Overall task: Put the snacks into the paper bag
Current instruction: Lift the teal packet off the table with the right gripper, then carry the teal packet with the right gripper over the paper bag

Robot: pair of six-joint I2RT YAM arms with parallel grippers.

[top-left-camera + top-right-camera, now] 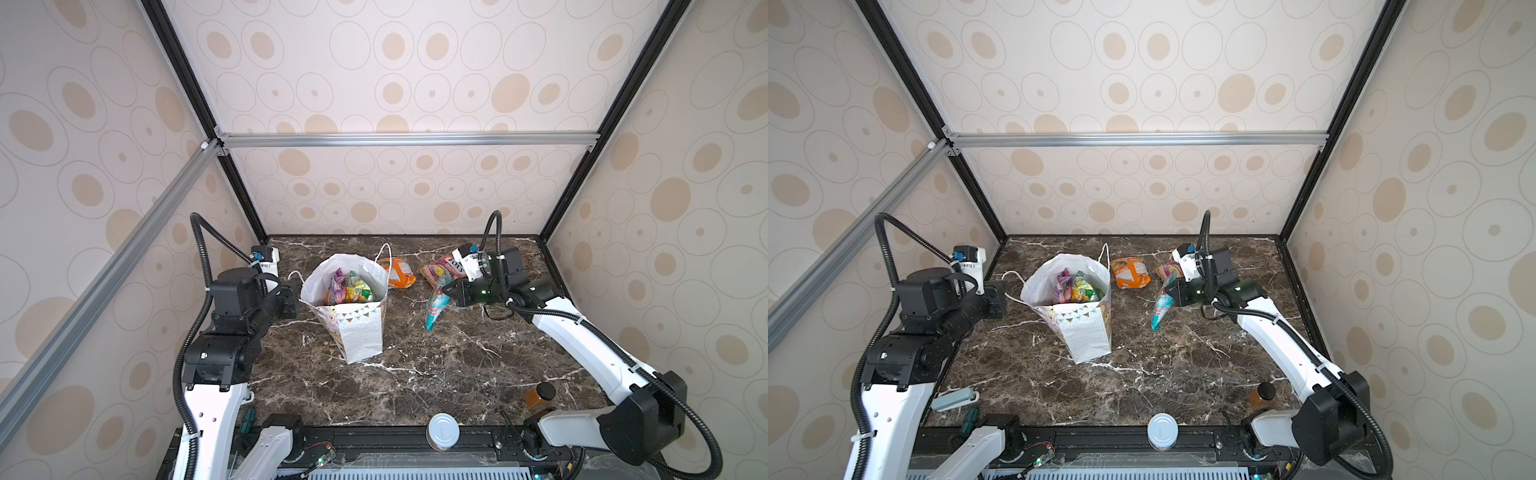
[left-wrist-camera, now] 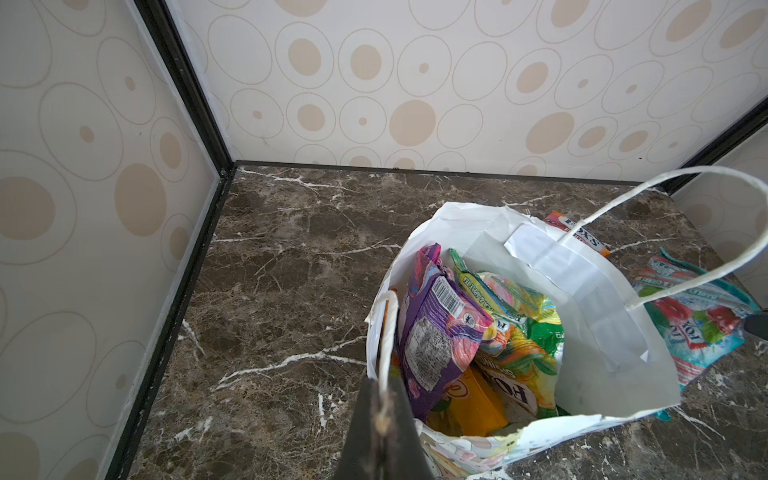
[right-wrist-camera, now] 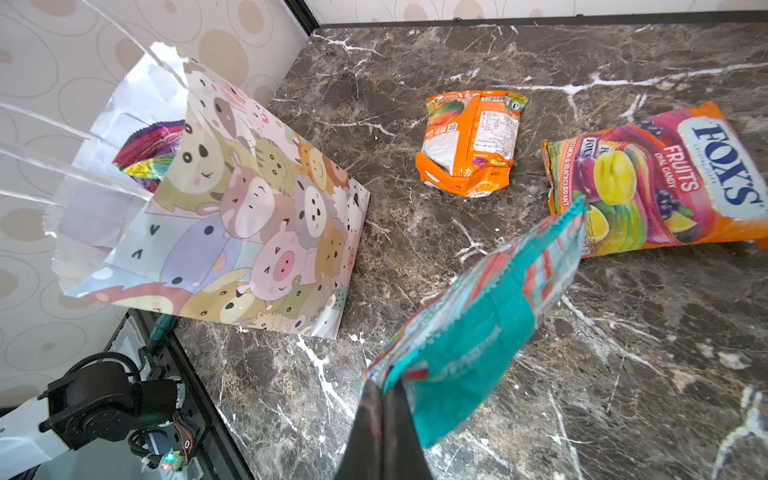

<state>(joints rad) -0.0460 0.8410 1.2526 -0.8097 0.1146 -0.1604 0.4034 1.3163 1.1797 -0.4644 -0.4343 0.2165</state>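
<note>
The bag (image 1: 353,332) stands open mid-table with several packets inside. It is thin paper, so I judge it light and easy to tip. My left gripper (image 2: 383,401) is pinched shut on its near handle (image 2: 388,340), steadying the mouth. My right gripper (image 3: 384,401) is clamped on the sealed edge of the teal packet (image 3: 478,332), which hangs right of the bag. The film looks glossy, soft and light, likely to slip and swing, so that edge is the spot to hold. The pink packet (image 1: 444,266) and orange packet (image 1: 399,272) lie behind. Patterned walls (image 1: 415,83) box me in, and the marble top (image 1: 415,382) is flat and hard.
</note>
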